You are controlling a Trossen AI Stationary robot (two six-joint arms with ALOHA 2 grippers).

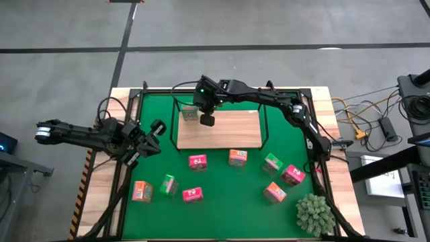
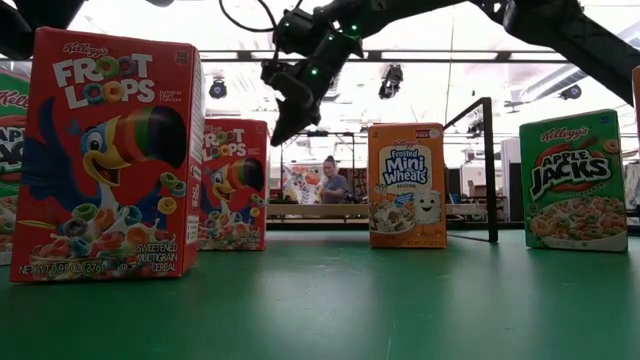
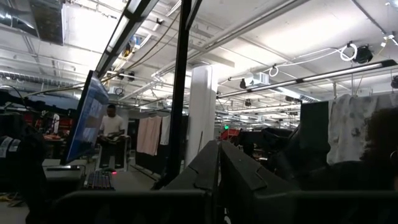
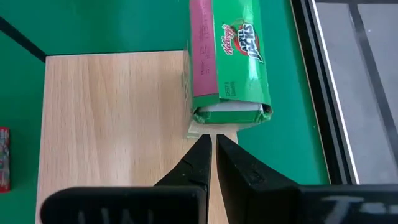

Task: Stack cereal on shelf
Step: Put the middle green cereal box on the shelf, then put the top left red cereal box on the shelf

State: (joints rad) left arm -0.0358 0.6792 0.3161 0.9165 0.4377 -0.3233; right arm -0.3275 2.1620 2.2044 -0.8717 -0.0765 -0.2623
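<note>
A green Apple Jacks box (image 4: 231, 59) (Kellogg's script is printed above the brand name) is seen standing at the far left corner of the shelf (image 1: 228, 131), with its base seemingly overhanging the board's edge above the green mat (image 1: 222, 205). The right gripper (image 4: 211, 142) is held just beside that box, its fingers pressed together and grasping nothing. The left gripper (image 1: 156, 131) is parked over the mat's left side, well apart from the shelf; its fingers are shown pressed together in the left wrist view and nothing is held. Eight more boxes are scattered on the mat in front of the shelf. In the low view a red Froot Loops box (image 2: 105, 155) is marked "sweetened multigrain cereal", a second Froot Loops box (image 2: 233, 185) stands behind it, an orange Frosted Mini Wheats box (image 2: 407, 186) is placed near the middle, and another Apple Jacks box (image 2: 573, 180) is set at the right. A spiky plant (image 1: 314, 214) is placed at the mat's near right corner.
</note>
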